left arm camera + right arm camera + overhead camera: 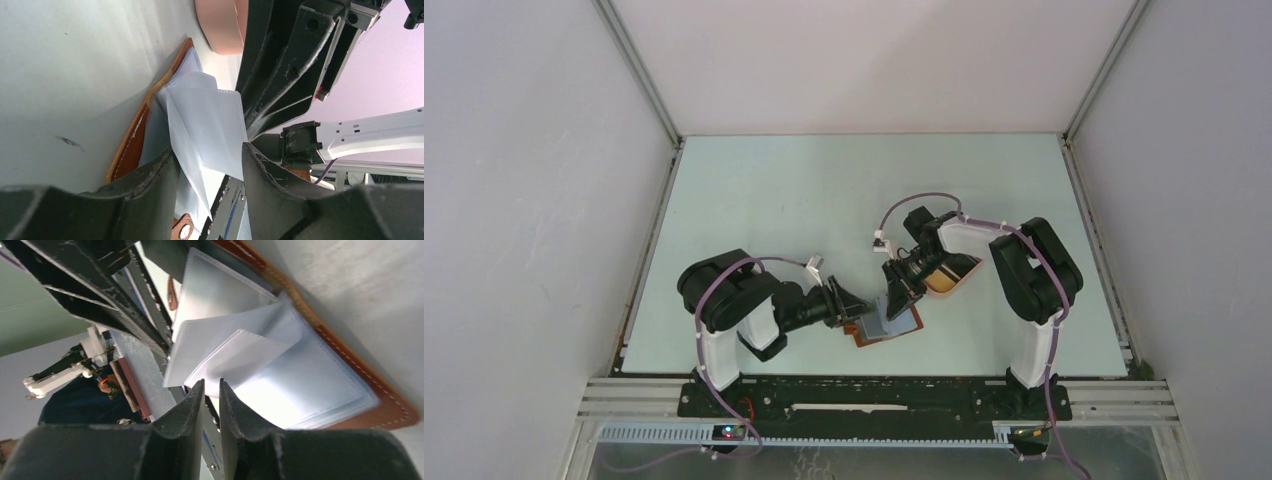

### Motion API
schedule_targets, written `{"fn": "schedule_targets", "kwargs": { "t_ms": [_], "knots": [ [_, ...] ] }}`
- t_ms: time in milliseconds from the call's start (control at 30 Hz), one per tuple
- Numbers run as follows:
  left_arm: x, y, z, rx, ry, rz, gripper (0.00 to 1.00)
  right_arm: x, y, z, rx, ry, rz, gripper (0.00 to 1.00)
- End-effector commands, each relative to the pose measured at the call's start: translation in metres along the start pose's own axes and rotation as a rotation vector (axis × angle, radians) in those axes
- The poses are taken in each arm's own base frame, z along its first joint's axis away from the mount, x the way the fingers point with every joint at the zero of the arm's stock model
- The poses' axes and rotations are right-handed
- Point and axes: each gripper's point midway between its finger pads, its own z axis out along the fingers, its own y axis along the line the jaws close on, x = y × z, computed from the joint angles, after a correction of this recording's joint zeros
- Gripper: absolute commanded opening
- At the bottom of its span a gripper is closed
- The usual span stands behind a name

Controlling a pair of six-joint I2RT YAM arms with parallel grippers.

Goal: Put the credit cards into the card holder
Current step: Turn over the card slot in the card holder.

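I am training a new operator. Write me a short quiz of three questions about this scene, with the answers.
1. True or false: the card holder lies open on the table.
2. What lies under the right arm, behind the holder? A) a pink tray B) a blue box C) a white cup
3. Fill in: the left gripper has one finger on each side of the holder's clear ____.
Key: 1 true; 2 A; 3 sleeves.

One card holder (pixel 894 326), one pink tray (pixel 954 282), one table (pixel 824 190), and two claws, left claw (pixel 852 305) and right claw (pixel 894 290).
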Motion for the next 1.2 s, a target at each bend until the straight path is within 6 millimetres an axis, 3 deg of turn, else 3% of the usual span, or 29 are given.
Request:
{"fn": "schedule_targets", "kwargs": {
  "t_ms": [0, 167, 367, 567, 700, 933, 1167],
  "knots": [
    [0.001, 0.001, -0.005, -0.001, -0.015, 0.005, 0.52, -0.013, -0.008, -0.008, 0.120, -0.035, -0.061, 0.24],
    [-0.001, 0.015, -0.010, -0.047, -0.036, -0.005, 0.45, -0.018, -0.009, -0.021, 0.188, -0.072, -0.110, 0.25],
    [0.002, 0.033, -0.012, -0.117, -0.031, -0.018, 0.25, -0.022, 0.001, -0.035, 0.211, -0.109, -0.183, 0.29],
    [-0.002, 0.052, -0.020, -0.247, -0.045, 0.049, 0.25, -0.026, 0.022, -0.058, 0.221, -0.174, -0.319, 0.35],
    [-0.011, 0.062, -0.029, -0.365, -0.053, 0.140, 0.27, -0.020, 0.040, -0.053, 0.159, -0.164, -0.379, 0.34],
    [-0.035, 0.047, -0.053, -0.466, -0.102, 0.328, 0.28, -0.011, 0.025, -0.020, 0.167, -0.055, -0.343, 0.22],
    [-0.062, -0.012, -0.085, -0.374, -0.231, 0.536, 0.30, -0.011, -0.006, 0.022, 0.222, 0.058, -0.218, 0.12]
  ]
}}
